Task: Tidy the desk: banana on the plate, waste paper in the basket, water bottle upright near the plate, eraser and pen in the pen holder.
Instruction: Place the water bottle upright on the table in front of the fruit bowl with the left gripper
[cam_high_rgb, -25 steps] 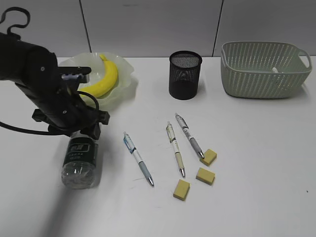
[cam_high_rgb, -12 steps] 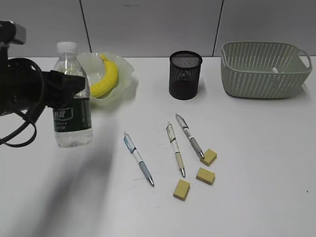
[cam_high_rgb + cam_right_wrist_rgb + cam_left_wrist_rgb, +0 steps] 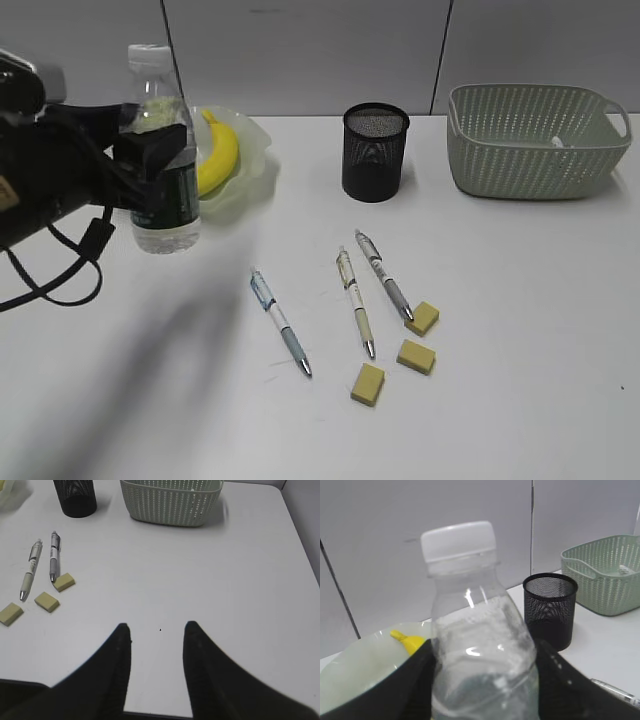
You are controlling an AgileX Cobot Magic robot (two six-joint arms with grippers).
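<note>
White bench (image 3: 520, 330) is lying below the left fingers (image 3: 385, 690), which are clamping the water bottle (image 3: 160, 170) upright beside the plate (image 3: 255, 165); releasing high risks toppling it. Right fingers (image 3: 122, 645) are hanging spread, empty.

My exterior camera looks down across the desk (image 3: 520, 330); left wrist sits close, facing the wall; both wrists share the pen holder (image 3: 550, 607)

Office-like test bench, white desk (image 3: 520, 330), grey panelled wall (image 3: 300, 50)
</note>
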